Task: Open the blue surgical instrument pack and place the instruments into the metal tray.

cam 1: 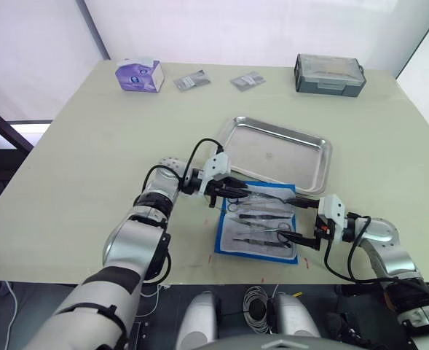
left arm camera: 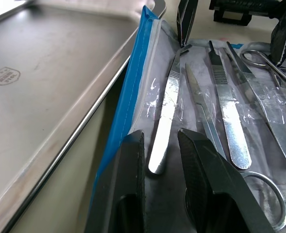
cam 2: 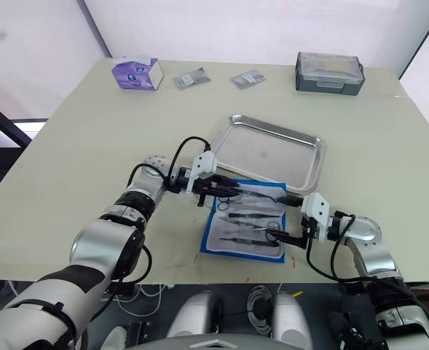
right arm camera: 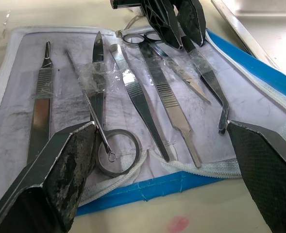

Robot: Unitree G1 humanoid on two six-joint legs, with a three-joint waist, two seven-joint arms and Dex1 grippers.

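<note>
Nearest us, the blue surgical instrument pack point(cam 1: 258, 227) lies unfolded at the table's point(cam 1: 76, 168) front edge, its pale lining up and the instruments point(right arm camera: 133, 97) lined up under clear pockets: scissors, forceps, tweezers, a thin probe. Our right gripper point(cam 1: 296, 219) sits at the pack's 3 o'clock edge, fingers spread wide and empty. Our left gripper point(cam 1: 237, 191) reaches in from 10 o'clock; its wrist camera shows what the head views blur, the fingers point(left arm camera: 133, 165) narrowly parted around the butt of one slim handle, perhaps just touching it. At 12 o'clock, touching the pack's far edge, lies the metal tray point(cam 1: 312, 171), shiny with a stamped mark. Farther off stand a grey lidded box point(cam 1: 329, 74) and a purple carton point(cam 1: 138, 76).
</note>
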